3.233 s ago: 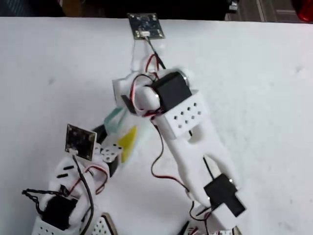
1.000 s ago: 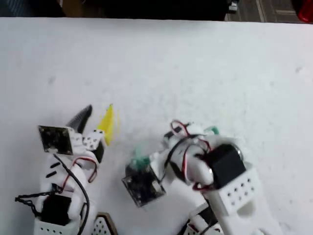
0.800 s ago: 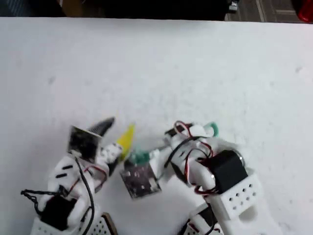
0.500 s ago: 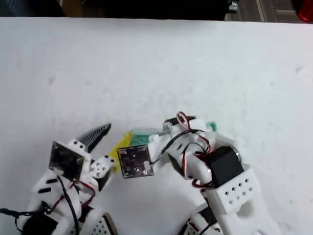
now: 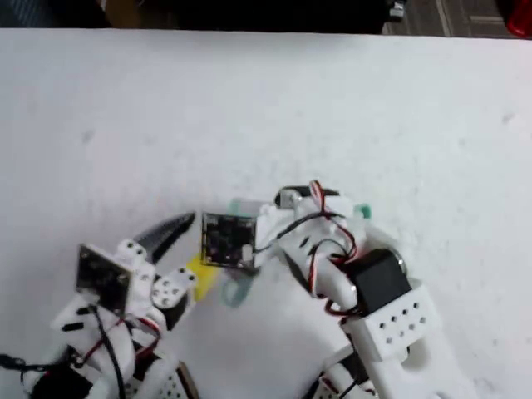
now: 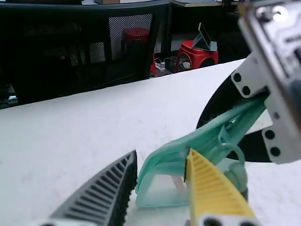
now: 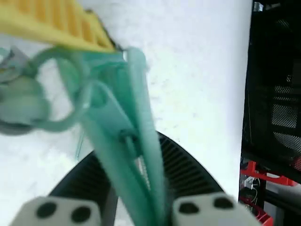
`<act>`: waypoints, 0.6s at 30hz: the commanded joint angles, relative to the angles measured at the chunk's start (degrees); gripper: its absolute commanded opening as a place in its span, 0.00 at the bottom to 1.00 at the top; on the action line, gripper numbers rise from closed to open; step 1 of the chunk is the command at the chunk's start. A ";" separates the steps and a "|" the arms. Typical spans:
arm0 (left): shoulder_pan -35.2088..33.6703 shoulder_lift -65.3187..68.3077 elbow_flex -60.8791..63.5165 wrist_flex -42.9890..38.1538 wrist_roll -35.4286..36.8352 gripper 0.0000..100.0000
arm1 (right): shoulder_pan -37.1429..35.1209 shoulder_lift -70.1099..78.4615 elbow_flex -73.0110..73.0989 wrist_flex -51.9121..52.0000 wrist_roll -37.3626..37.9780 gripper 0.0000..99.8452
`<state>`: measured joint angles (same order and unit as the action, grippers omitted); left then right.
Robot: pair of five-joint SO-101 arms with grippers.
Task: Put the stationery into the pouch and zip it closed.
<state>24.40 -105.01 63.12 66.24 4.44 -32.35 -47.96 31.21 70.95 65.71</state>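
1. Toward the lower left of the left wrist view, the left gripper (image 6: 161, 157) stands spread, its grey finger (image 6: 101, 193) and yellow finger (image 6: 211, 193) well parted and grasping nothing.
2. Between those fingers lies the near corner of the mint-green pouch (image 6: 207, 134). Its long axis climbs rightward to the other arm. Whether it touches the yellow finger I cannot tell.
3. Just right of the yellow finger hangs the ring pull (image 6: 233, 148), nearer the left gripper, whose likely target is the pouch's near corner.
4. Low in the right wrist view, the right gripper (image 7: 141, 188) is clenched on the pouch's far edge.
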 commanded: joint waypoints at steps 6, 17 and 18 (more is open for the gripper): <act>-3.82 0.40 -3.52 -3.60 0.97 0.20 | -0.48 0.57 0.09 -1.89 -1.76 0.02; 12.97 0.40 2.29 -11.52 -2.11 0.12 | -2.86 0.48 -0.26 -0.75 -1.85 0.02; 13.05 0.40 2.02 -10.29 -2.11 0.12 | -2.24 0.48 -0.35 -0.75 -1.85 0.02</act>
<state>33.63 -105.01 66.46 53.85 2.95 -36.31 -47.16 31.56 70.33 64.48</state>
